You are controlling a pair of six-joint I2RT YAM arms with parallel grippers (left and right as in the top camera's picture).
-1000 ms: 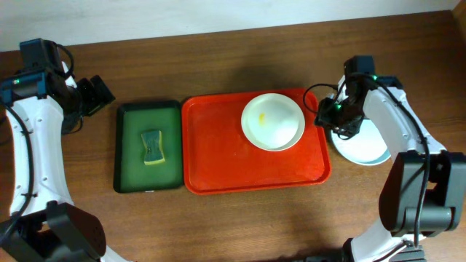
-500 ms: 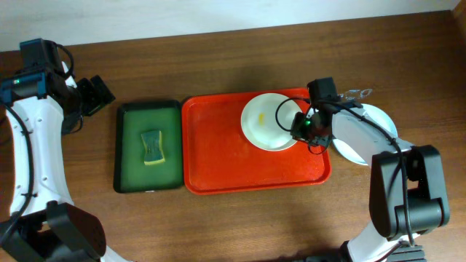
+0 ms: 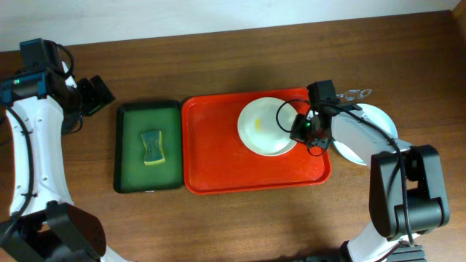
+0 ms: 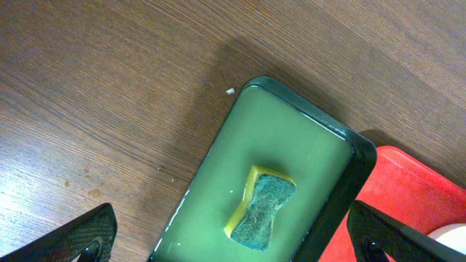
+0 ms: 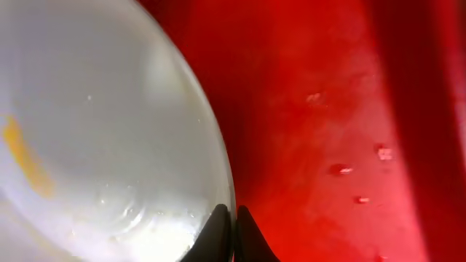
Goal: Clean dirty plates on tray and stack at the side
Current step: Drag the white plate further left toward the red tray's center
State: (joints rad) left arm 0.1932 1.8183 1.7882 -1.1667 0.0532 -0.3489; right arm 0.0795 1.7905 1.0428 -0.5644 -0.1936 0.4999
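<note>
Plates lie in two places. A cream plate (image 3: 263, 125) with a yellow smear sits on the far right part of the red tray (image 3: 218, 164), and a pale blue plate (image 3: 380, 118) rests on the table (image 3: 218, 58) just right of that tray, partly under the right arm. This looks like the start of the side stack.

The right gripper (image 3: 304, 131) is at the cream plate's right rim, low over the tray. It is probably there to steady or lift the dish for wiping. The left gripper (image 3: 93, 94) hangs at the far left, above the green tray (image 3: 127, 145), in reach of the sponge (image 3: 152, 147) that would do the cleaning.

From overhead the right jaws cannot be read. The right wrist view shows both fingertips (image 5: 218, 231) drawn almost together, with the plate's edge running into the slit between them, so I judge it pinched on the rim. The left wrist view shows its fingers far apart at the frame's corners, empty, with the sponge between them below. Only the overhead view shows the blue plate. Whether another plate lies under the cream one I cannot tell.
</note>
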